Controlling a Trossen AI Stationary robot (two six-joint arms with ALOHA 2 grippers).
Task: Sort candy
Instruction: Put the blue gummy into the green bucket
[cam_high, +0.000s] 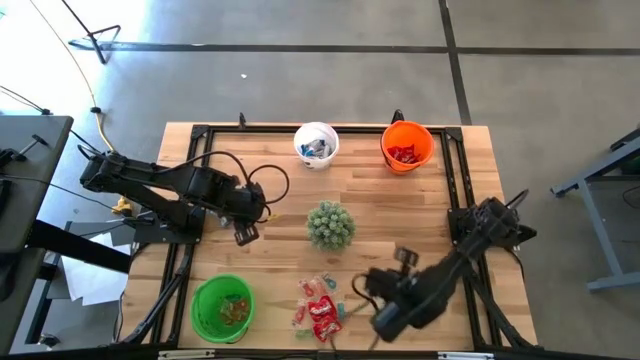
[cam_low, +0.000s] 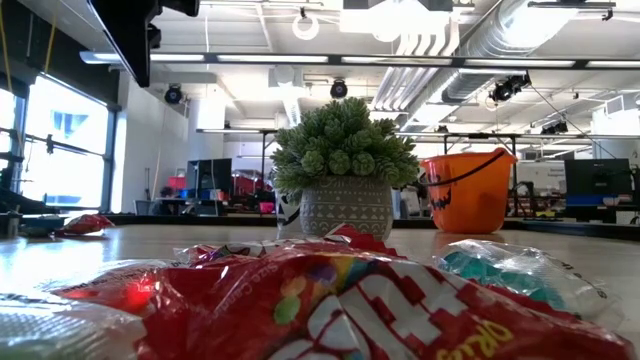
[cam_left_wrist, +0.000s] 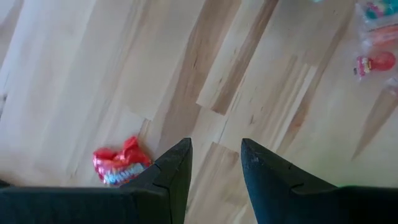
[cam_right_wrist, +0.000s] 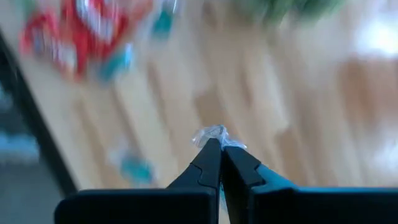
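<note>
A pile of candy (cam_high: 320, 305), red packets and light blue wrappers, lies near the table's front edge; it fills the foreground in the low view (cam_low: 330, 310). My right gripper (cam_right_wrist: 217, 144) is shut on a small clear-wrapped candy (cam_right_wrist: 214, 134), raised above the table to the right of the pile (cam_high: 385, 318). My left gripper (cam_left_wrist: 214, 155) stands open over bare wood left of the plant (cam_high: 245, 232). It touches nothing, with one red packet (cam_left_wrist: 118, 163) lying on the table beside it. My right gripper pinches a crinkled, clear end of the candy's wrapper (cam_right_wrist: 216, 132) between its two fingertips. The fingers point steeply down at the table. The candy is lifted clear of the wood; the fingers hide the rest of it.
A potted green plant (cam_high: 330, 224) stands mid-table. At the far edge are a white bucket (cam_high: 316, 145) holding blue-white sweets and an orange bucket (cam_high: 407, 146) holding red ones. A green bucket (cam_high: 222, 308) sits at the near left. Black rails (cam_high: 455, 170) frame the table.
</note>
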